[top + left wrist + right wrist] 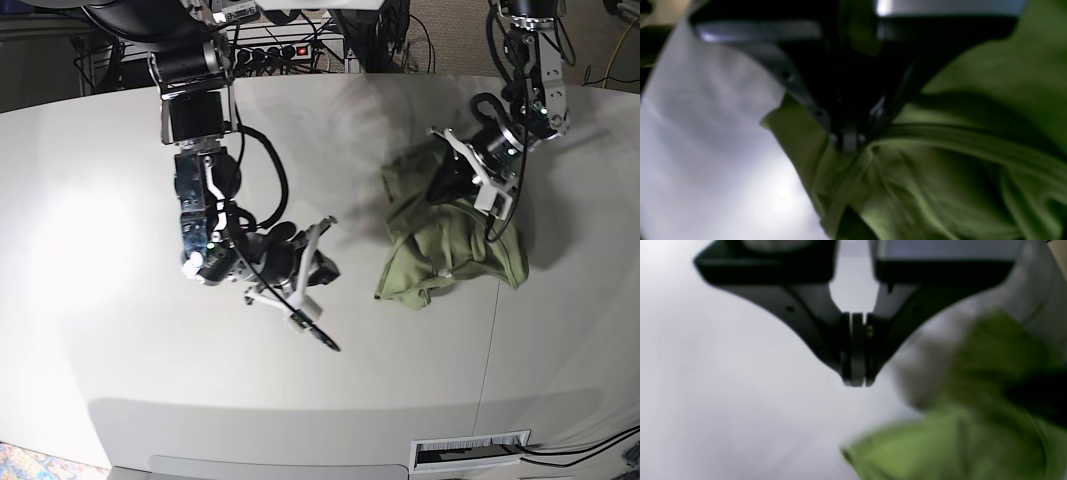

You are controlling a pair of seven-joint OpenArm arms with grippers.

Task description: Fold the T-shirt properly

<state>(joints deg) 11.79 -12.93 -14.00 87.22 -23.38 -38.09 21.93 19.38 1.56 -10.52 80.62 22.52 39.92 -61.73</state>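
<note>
a slot with stripes sits in the near edge of the white table. a bit farther in, on the base view's left, the right gripper hangs over bare table with its dark tip pointing to the right. its jaws are pressed together and hold nothing, as the right wrist view shows, with only white table under them. the green shirt lies in a crumpled heap on the right part of the table, well apart from that gripper. in the right wrist view the shirt is a blurry green shape low and to the right. the left gripper is up above the table at the far side of the heap. in the left wrist view its jaws are shut on a fold of the shirt, right by a thick seam that runs off to the right. cloth bunches up below the tips, and white table shows to the left of the cloth. at the far edge of the table, behind both arms, there are black cables and a power strip with a red light.
</note>
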